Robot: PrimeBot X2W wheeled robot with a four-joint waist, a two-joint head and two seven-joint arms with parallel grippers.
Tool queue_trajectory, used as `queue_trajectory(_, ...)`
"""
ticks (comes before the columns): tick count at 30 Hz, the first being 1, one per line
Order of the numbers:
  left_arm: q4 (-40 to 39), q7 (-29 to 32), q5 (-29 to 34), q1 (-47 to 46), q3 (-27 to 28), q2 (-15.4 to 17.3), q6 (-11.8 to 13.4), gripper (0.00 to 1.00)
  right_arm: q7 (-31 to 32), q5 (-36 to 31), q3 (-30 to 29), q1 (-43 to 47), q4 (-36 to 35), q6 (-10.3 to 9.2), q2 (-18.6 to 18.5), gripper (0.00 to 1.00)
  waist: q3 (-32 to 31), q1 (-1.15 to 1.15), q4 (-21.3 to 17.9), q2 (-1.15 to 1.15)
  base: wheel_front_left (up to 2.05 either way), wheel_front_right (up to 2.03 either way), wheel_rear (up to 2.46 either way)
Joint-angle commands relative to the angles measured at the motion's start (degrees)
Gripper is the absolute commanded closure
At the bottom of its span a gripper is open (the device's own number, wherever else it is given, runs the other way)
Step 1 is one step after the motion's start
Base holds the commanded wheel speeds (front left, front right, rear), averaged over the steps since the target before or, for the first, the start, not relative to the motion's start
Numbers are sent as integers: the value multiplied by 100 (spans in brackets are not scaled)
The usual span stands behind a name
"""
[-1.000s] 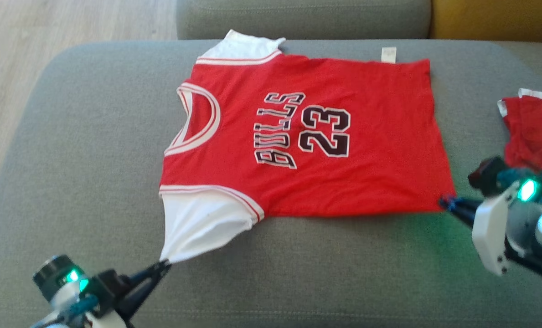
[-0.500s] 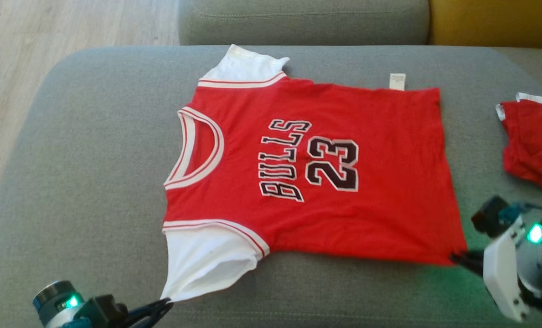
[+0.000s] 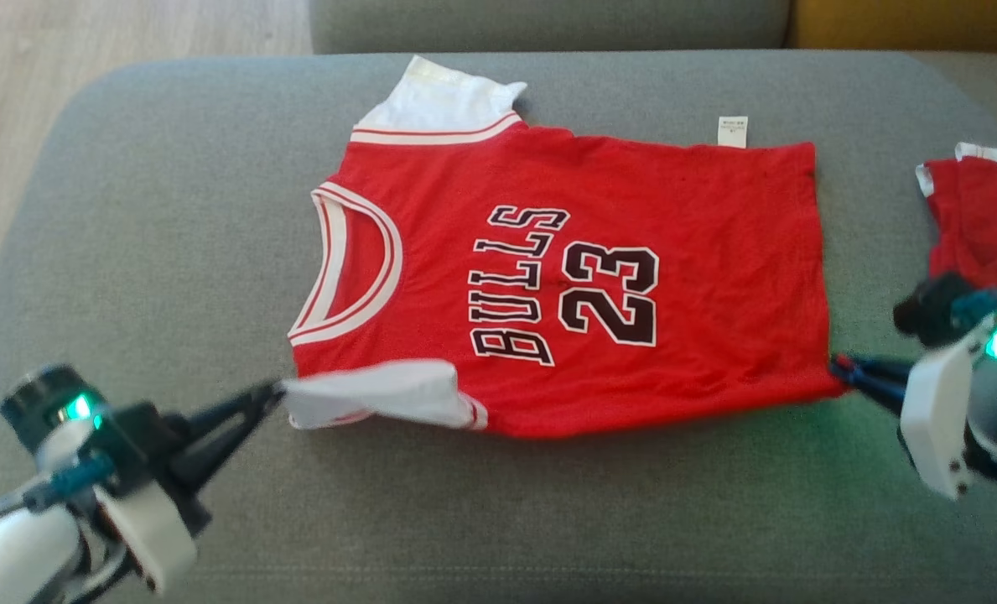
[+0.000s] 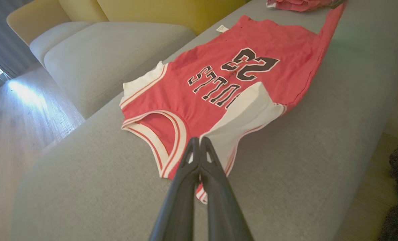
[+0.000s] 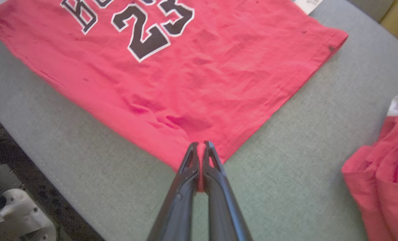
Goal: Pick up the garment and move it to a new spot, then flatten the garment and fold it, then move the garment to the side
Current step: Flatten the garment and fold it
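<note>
1. Down at the near left of the grey seat cushion (image 3: 129,210), the left pincer (image 3: 277,390) is clenched, its two dark fingers pressed together on the cuff of the near white sleeve (image 3: 381,390).
2. The left wrist view confirms it: the left pincer (image 4: 196,144) has its tips meeting with white cloth nipped between them. The near white sleeve (image 4: 242,113) rises off the cushion and leans over the red front.
3. Over on the near right, the right pincer (image 3: 838,367) is clamped too, grasping the near hem corner of the red jersey (image 3: 716,252).
4. From its own wrist view, the right pincer (image 5: 199,144) squeezes red cloth between shut fingers, and small creases fan out from the grip across the red jersey (image 5: 235,67).
5. And there's the red jersey itself, spread face up across the middle of the seat cushion. The collar points toward the left edge and the hem toward the right edge. The black "BULLS 23" lettering is readable and the fabric is mostly flat.
6. Farther back, the far white sleeve (image 3: 439,96) lies flat near the cushion's far edge, and a small white care label (image 3: 733,132) pokes out at the far hem corner.
7. At the right edge, a second red garment (image 3: 984,226) sits crumpled, apart from the jersey.
8. Beyond the far edge there's a grey back cushion (image 3: 548,21), with yellow upholstery (image 3: 909,21) to its right and wooden floor (image 3: 45,50) off to the left.
</note>
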Motion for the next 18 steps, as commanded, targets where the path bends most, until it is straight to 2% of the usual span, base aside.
queue_trajectory(1,-96,-57,18,-458,401,176,49,100,-81,-81,-156,-115,39,-3,-69,100,72,0,-40,0,0,0,0)
queue_trajectory(6,37,-70,57,-868,610,-63,45,100,-109,-207,-276,-358,327,-3,153,100,262,0,-97,0,0,0,0)
queue_trajectory(14,709,-78,339,-1553,827,-570,104,100,-252,-447,-410,-650,933,-3,558,100,612,0,-228,0,0,0,0)
queue_trajectory(18,989,-79,482,-1808,918,-711,136,100,-295,-513,-428,-762,1097,-3,717,100,743,0,-300,0,0,0,0)
